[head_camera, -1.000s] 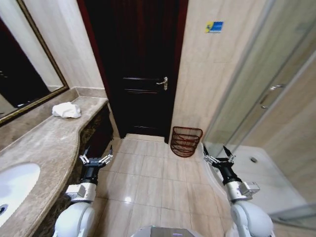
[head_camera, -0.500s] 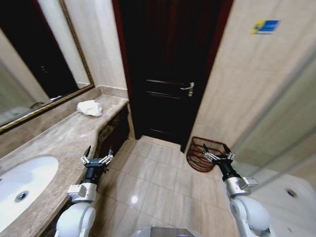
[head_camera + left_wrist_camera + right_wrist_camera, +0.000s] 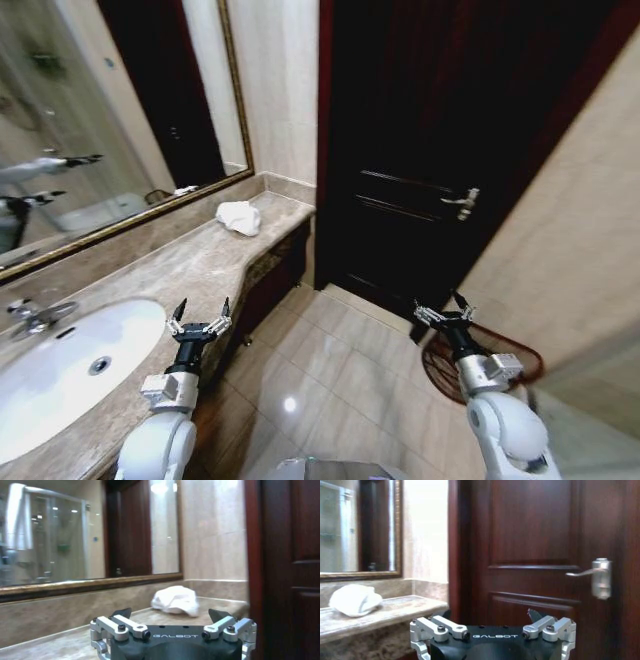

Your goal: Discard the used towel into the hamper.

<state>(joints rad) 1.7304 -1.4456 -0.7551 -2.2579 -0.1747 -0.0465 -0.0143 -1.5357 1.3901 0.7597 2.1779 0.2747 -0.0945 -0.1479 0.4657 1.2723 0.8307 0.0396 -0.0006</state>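
On the marble counter beside the dark door lies the towel; both tools, left and right, hang released.

My right gripper and forearm cover much of the hamper, so I can't see its front. The sink runs off the head view's left edge. Both wrist views crop my gripper bodies at the bottom.
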